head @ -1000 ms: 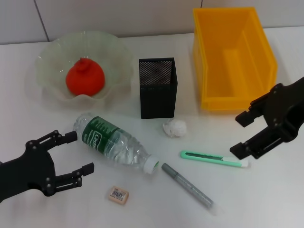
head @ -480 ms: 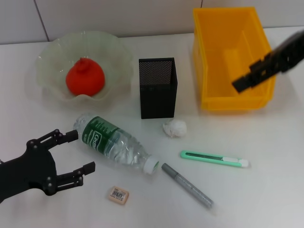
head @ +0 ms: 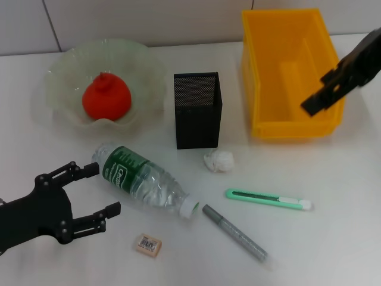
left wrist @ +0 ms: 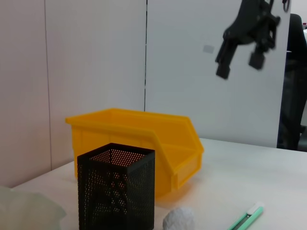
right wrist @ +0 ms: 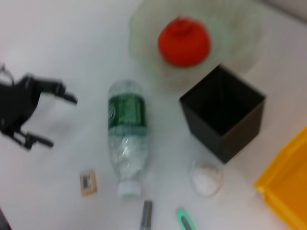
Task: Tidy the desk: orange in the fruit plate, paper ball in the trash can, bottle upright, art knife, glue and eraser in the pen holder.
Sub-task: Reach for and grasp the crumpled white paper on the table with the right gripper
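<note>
The clear plastic bottle [head: 144, 180] with green label lies on its side; beside it the left gripper [head: 94, 192] stands wide, while the right gripper [left wrist: 242, 60] hangs apart, also wide, holding nothing.

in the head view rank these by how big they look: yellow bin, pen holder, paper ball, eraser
Largest to smallest:
1. yellow bin
2. pen holder
3. paper ball
4. eraser

The last two look close in size, so that order is less sure.

left hand [head: 92, 192]: matte black, linked fingers | right hand [head: 333, 88]: black
</note>
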`<state>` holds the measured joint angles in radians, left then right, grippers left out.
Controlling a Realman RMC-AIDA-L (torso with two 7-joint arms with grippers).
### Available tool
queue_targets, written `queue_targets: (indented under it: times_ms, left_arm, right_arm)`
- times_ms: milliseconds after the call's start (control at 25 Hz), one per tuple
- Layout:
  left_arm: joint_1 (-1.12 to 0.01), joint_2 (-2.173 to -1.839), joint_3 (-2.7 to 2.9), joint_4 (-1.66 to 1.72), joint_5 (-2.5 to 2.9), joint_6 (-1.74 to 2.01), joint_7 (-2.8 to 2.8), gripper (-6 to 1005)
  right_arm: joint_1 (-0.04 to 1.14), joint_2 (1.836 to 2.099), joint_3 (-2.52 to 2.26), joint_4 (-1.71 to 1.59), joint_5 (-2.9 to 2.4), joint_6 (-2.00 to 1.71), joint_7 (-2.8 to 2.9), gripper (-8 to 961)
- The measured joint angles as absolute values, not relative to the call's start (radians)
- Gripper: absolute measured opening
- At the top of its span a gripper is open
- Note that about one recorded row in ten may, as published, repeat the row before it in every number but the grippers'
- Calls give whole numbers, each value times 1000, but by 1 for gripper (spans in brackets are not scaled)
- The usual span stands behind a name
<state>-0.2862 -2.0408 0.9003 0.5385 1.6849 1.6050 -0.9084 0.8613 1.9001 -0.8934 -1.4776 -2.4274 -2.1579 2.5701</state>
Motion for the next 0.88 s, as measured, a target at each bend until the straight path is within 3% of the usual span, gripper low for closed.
queue_targets:
  times_ms: [40,80,160,320,400,880]
  left_arm:
    - [-287,-2041,900,538,1686,1605,-909,856]
    - [-287,-2041,900,538,1686,1605,-909,856]
    - [-289,-2042,900,539,1686,1607,-912,856]
    - [-290,-2044,900,538,1687,1612,-913,856]
    - [-291,-2045,902,538,1687,1612,-914,856]
    - [-285,-2044,901,536,1687,1617,-909,855]
  right_arm:
    - [850,1924,-956,-1489,-2446,-2147,2563,737]
    - [850,1924,-956,-1489,-2446,-2147,2563,736]
    - [831,1955,-1007,-1511,-2489,-2117,2557,735]
    - [794,2050,-1067,-1569,-2614,-2058,2554,734]
    - [783,2081,-1095,-1591,-2655,-2037,2590,733]
    - [732,2087,-1351,-1580,-2651,-1872,2817,728]
